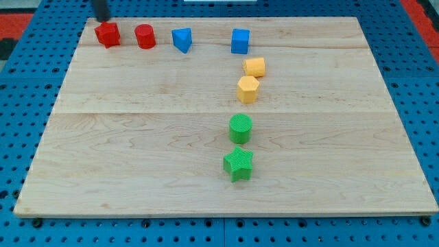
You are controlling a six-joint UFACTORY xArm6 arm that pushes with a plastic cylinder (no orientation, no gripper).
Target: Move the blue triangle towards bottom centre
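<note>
The blue triangle sits near the view's top edge of the wooden board, left of centre. My tip is at the view's top left, just above the red star-like block and well left of the blue triangle. A red cylinder lies between the red block and the triangle. A blue cube sits to the triangle's right.
Two yellow blocks sit below the blue cube. A green cylinder and a green star lie lower, near the centre. A blue pegboard surrounds the board.
</note>
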